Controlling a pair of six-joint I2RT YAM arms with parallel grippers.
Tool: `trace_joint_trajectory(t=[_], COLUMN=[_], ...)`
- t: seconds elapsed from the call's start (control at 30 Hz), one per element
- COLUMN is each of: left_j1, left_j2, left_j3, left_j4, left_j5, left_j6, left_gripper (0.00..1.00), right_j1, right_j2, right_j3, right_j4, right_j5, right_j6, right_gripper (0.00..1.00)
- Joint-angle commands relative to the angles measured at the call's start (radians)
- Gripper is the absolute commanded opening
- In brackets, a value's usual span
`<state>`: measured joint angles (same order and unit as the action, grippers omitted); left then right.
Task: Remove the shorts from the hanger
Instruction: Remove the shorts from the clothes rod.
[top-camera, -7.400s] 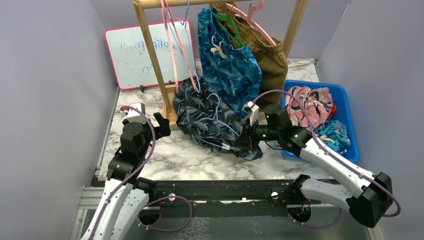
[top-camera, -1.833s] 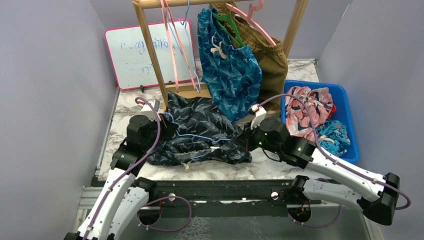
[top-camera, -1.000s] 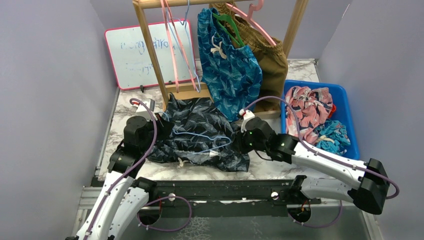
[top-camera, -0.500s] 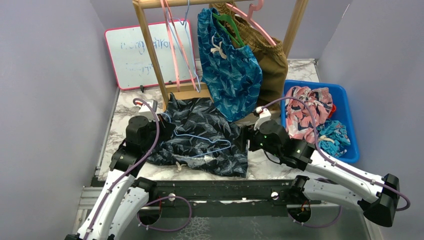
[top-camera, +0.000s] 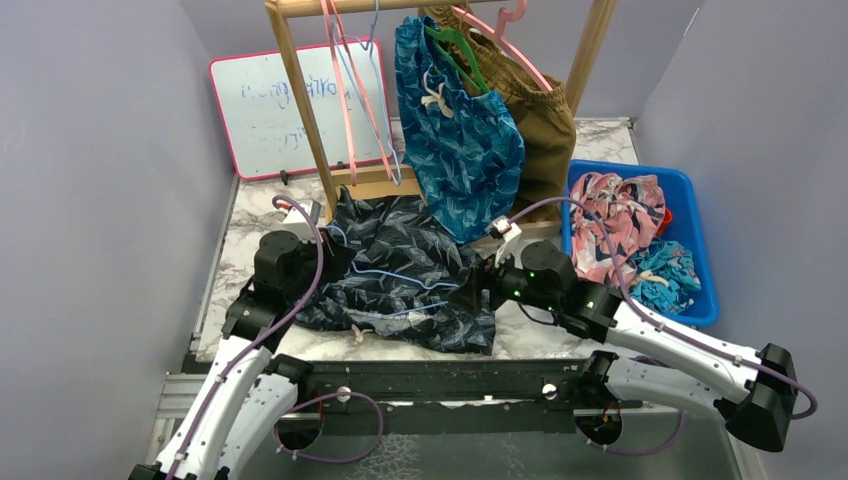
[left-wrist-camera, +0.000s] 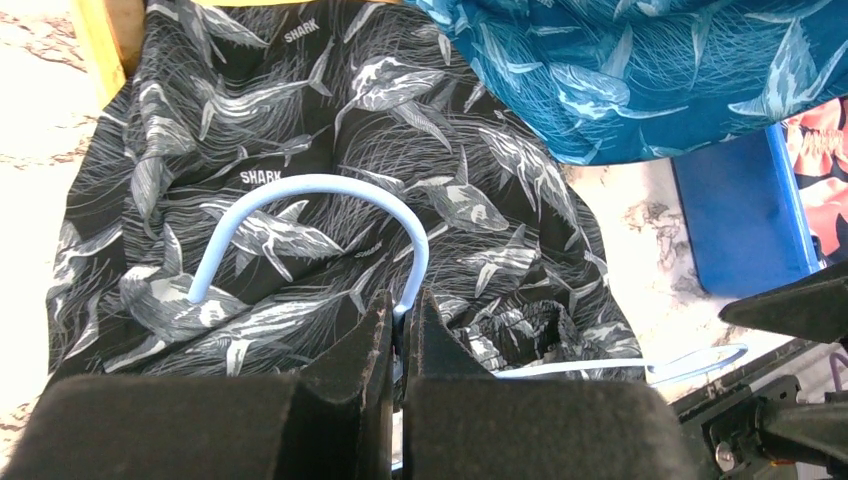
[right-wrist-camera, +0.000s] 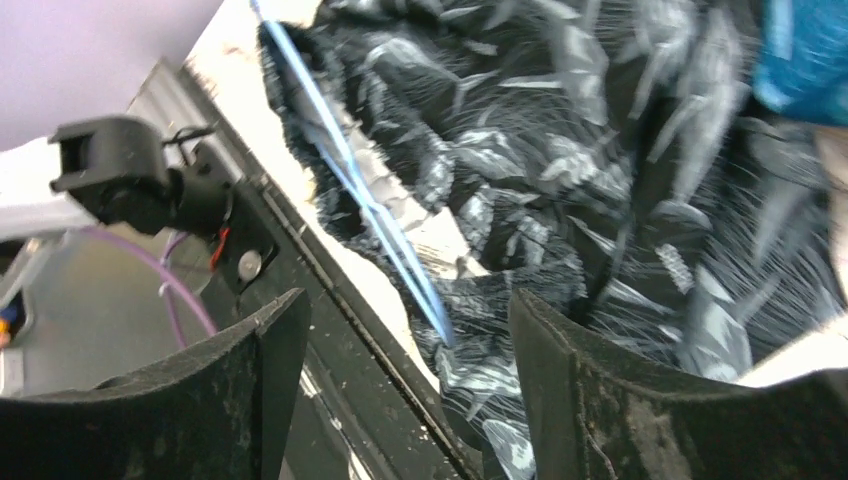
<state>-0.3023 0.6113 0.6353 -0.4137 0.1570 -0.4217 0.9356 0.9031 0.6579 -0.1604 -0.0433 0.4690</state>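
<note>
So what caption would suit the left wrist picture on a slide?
Left gripper pinching the hook of a light blue hanger, black shark-print shorts spread out beneath it.

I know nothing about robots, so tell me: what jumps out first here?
Black shark-print shorts lie spread on the table near the front, and the left tool pinches the hook of a light blue hanger on them. Behind, teal shorts hang on a wooden rack.

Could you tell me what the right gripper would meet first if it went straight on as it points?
Most likely the black shark-print shorts, right where the blue hanger wire crosses them, though depth is unclear.
</note>
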Motion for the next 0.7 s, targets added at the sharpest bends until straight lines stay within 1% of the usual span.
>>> trace_joint_trajectory(t=[0.0, 0.17, 0.27, 0.33, 0.43, 0.47, 0.53, 0.57, 0.6, 0.67], left_j1=[0.003, 0.003, 0.003, 0.003, 0.004, 0.003, 0.003, 0.003, 0.003, 0.003], left_j2=[0.001, 0.005, 0.010, 0.009, 0.010, 0.010, 0.010, 0.010, 0.010, 0.010], left_j3=[-0.018, -0.028, -0.029, -0.029, -0.029, -0.029, -0.028, -0.028, -0.028, -0.028], left_j4=[0.077, 0.106, 0.111, 0.111, 0.112, 0.110, 0.107, 0.108, 0.106, 0.106], left_j5=[0.091, 0.153, 0.162, 0.162, 0.149, 0.145, 0.141, 0.142, 0.143, 0.149], left_j6=[0.024, 0.031, 0.031, 0.031, 0.027, 0.025, 0.024, 0.024, 0.023, 0.023], left_gripper=[0.00, 0.00, 0.00, 0.00, 0.01, 0.06, 0.18, 0.23, 0.31, 0.45], right_j1=[0.000, 0.000, 0.000, 0.000, 0.000, 0.000, 0.000, 0.000, -0.001, 0.000], right_j2=[0.071, 0.169, 0.168, 0.152, 0.130, 0.123, 0.103, 0.089, 0.074, 0.044], right_j3=[0.003, 0.062, 0.057, 0.044, 0.038, 0.038, 0.035, 0.031, 0.025, 0.012], right_j4=[0.117, 0.071, 0.088, 0.103, 0.090, 0.080, 0.061, 0.054, 0.052, 0.053], right_j5=[-0.242, -0.315, -0.333, -0.323, -0.282, -0.261, -0.202, -0.170, -0.140, -0.115], right_j6=[-0.068, -0.106, -0.112, -0.107, -0.104, -0.103, -0.092, -0.085, -0.081, -0.078], right_gripper=[0.71, 0.53, 0.44, 0.33, 0.19, 0.14, 0.11, 0.07, 0.03, 0.01])
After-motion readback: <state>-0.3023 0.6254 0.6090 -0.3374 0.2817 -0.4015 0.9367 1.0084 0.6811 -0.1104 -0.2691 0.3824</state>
